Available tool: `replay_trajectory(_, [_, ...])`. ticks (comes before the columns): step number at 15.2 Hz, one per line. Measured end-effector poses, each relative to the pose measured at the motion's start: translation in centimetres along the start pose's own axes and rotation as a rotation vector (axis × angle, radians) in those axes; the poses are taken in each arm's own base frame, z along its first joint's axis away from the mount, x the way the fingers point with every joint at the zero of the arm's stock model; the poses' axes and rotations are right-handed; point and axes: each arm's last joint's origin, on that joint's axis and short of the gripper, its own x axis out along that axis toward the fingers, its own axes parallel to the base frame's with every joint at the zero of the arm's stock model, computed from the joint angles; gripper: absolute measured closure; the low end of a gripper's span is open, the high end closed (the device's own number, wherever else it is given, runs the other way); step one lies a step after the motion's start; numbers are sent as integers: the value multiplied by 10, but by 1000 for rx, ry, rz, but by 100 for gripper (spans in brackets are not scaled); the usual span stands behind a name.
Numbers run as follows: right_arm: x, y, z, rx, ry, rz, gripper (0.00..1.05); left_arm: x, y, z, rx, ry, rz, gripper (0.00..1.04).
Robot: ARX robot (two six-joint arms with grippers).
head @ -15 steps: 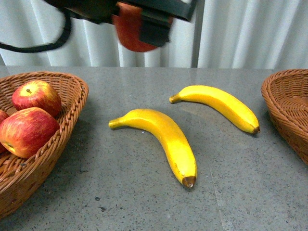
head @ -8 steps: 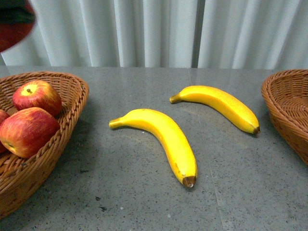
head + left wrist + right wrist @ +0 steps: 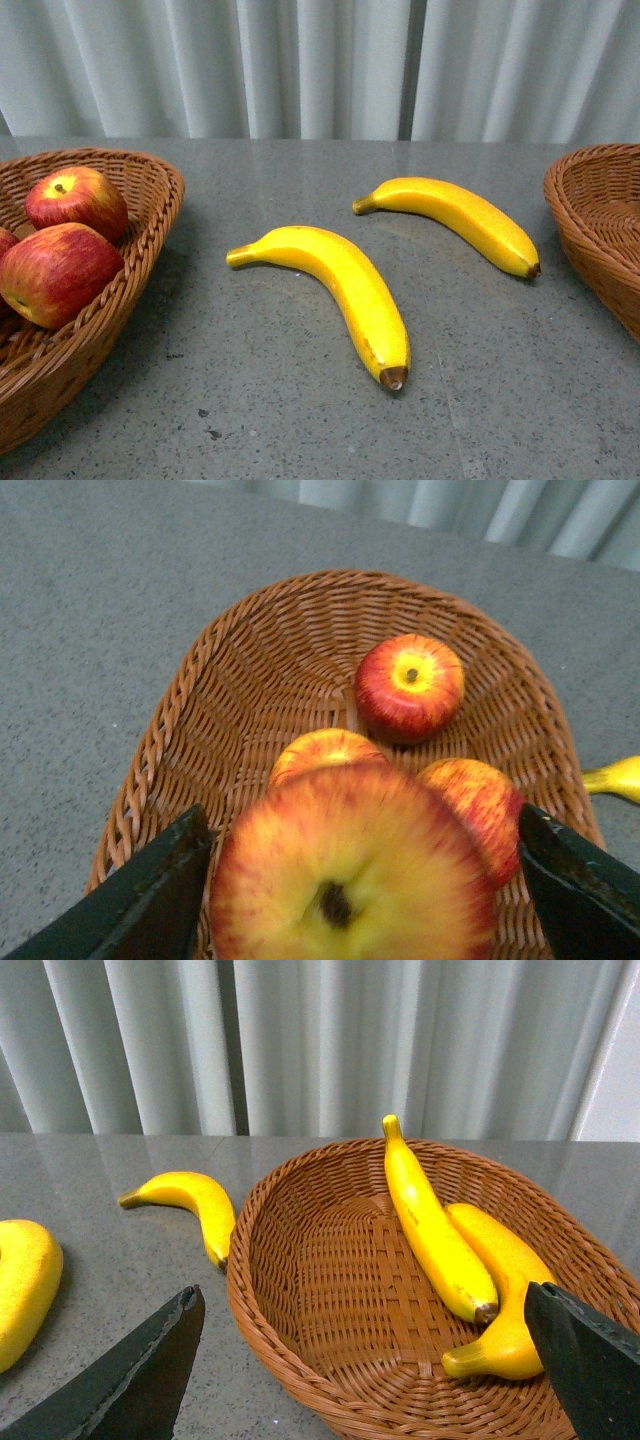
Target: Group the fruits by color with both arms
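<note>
Pale pleated curtain (image 3: 320, 65) hangs behind a grey speckled table (image 3: 300, 430). At 9 o'clock on it sits the left basket (image 3: 150, 230), and at 3 o'clock the right basket (image 3: 590, 210), both cut by the frame edge.

Between them two bananas lie on the bare table. The near banana (image 3: 345, 285) is at centre, with its brown tip toward 5 o'clock. The far banana (image 3: 460, 218) lies at about 2 o'clock from it, apart from it and near the right basket.

Red-and-yellow apples (image 3: 60, 273) rest in the left basket. The front view shows two whole and a sliver of a third, and the left wrist view shows all three close together.

The left gripper (image 3: 360, 825) hangs over that basket with its jaws spread wide. A blurred apple (image 3: 350, 890) fills most of the space between the fingers (image 3: 150, 900), with a thin gap on one side.

The right gripper (image 3: 360, 1295) hovers by the right basket, jaws wide and holding nothing. Two basket bananas (image 3: 435, 1225) lie inside, side by side and touching.
</note>
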Motion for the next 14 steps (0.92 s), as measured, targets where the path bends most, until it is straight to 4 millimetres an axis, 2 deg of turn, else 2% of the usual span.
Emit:
replay_trajectory(1, [0,0,0,0,-1,0,7,0,-2,0,6,-2,-9,5])
replay_trajectory(4, [0,0,0,0,-1,0,7,-1,-6,2,12,8,-29,7])
replay_trajectory(6, [0,0,0,0,-1,0,7,-9,-8,17,9,-39,-44,7])
replay_trajectory(9, [0,0,0,0,-1,0,7,-51,-19,51,38,-277,-129,7])
replay_trajectory(12, [0,0,0,0,-1,0,7,-87,-26,55,75,-397,-151,7])
replay_trajectory(13, [0,0,0,0,-1,0,7,-98,-23,53,89,-410,-170,13])
replay_trajectory(14, [0,0,0,0,-2,0,7,-103,-16,42,95,-400,-164,22])
